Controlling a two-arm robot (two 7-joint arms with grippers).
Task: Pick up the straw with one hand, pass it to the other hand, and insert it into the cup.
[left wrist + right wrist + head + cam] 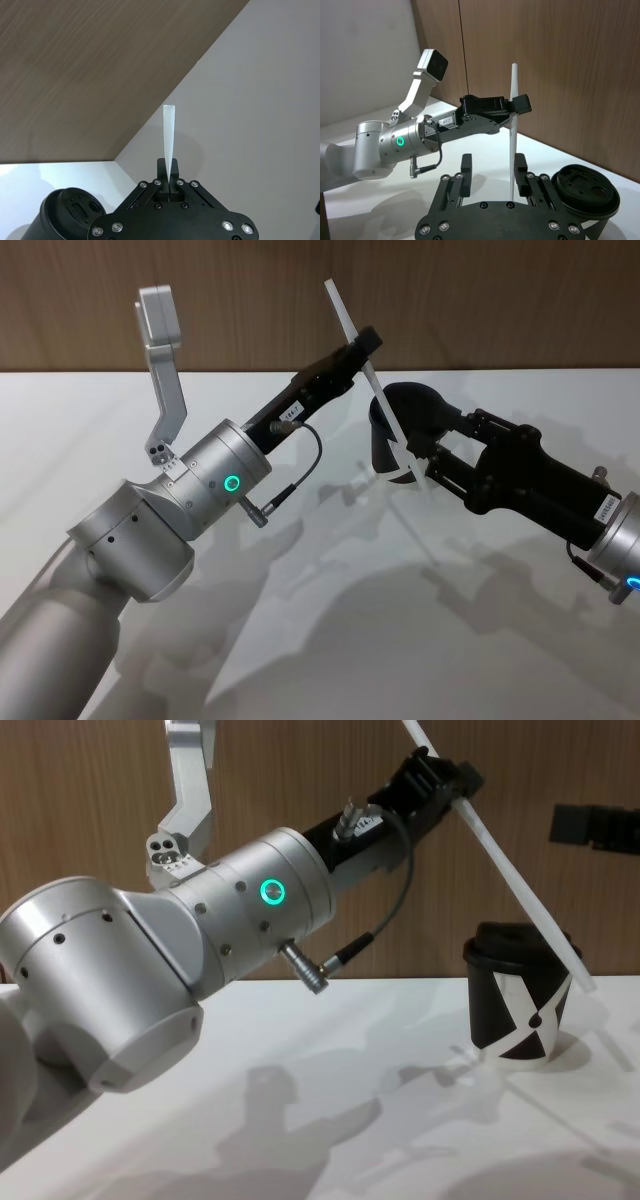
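The white straw (352, 335) hangs tilted in the air, with my left gripper (365, 343) shut on its upper part. In the left wrist view the straw (168, 132) sticks out past that gripper's (169, 172) closed fingers. My right gripper (428, 456) is open at the straw's lower end. In the right wrist view the straw (512, 150) stands between its spread fingers (520, 167), close beside one of them. The black cup (392, 435) with a domed lid stands on the table just behind the right gripper. The chest view shows its white X pattern (520, 1005), with the straw (510, 870) crossing in front.
The white table (330, 620) stretches toward me with open room. A wooden wall (480, 300) rises right behind the cup. The left arm's silver wrist (250, 910), with its green ring light and grey cable, takes up much of the chest view.
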